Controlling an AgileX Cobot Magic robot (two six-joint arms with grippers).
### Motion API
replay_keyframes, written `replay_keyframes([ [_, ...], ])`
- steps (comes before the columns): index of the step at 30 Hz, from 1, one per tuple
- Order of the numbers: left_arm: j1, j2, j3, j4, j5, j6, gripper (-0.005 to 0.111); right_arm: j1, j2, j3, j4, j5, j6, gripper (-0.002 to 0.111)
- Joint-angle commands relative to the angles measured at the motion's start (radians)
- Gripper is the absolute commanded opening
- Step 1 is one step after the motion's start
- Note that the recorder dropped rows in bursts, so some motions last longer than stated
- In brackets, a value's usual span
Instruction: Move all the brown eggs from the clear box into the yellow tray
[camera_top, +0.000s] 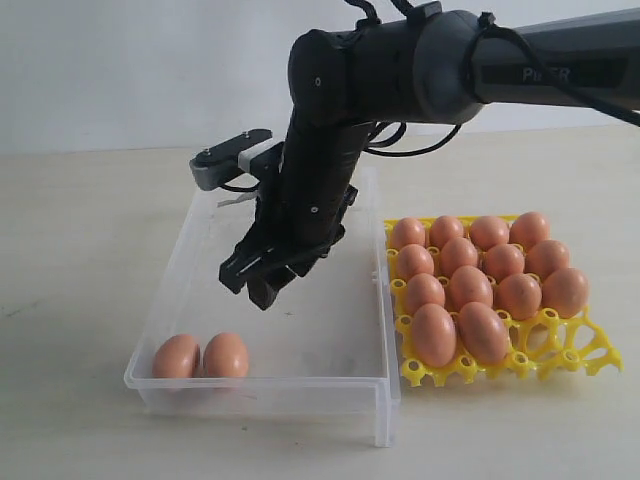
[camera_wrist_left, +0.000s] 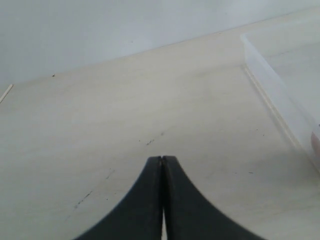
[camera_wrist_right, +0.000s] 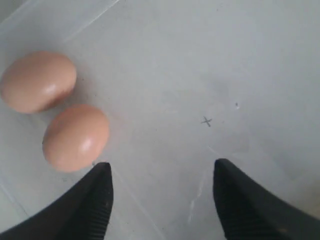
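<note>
Brown eggs (camera_top: 226, 355): two remain, touching, in the near-left corner of the clear box (camera_top: 260, 395). Right hand (camera_top: 258, 285) hangs above them, fingers apart & empty, so I'm on approach for the nxt pick: drop, straddle one egg only, close gently. Left hand (camera_wrist_left: 162, 167) is pinched together over bare table (camera_wrist_left: 100, 125). Yellow tray (camera_top: 560, 345) beside the box holds the rest, w/ near-right cups free.
</note>
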Motion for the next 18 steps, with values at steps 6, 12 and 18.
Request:
replay_keyframes([
  [6,-0.001,-0.006,-0.004,-0.001,-0.007,0.002,0.0,-0.003,-0.011,-0.002,0.054,-0.029,0.232,0.06],
  [12,-0.001,-0.006,-0.004,-0.001,-0.007,0.002,0.0,0.008,-0.003,-0.002,0.095,-0.055,0.214,0.06],
  [18,-0.001,-0.006,-0.004,-0.001,-0.007,0.002,0.0,0.033,0.006,-0.002,0.103,-0.016,0.084,0.06],
])
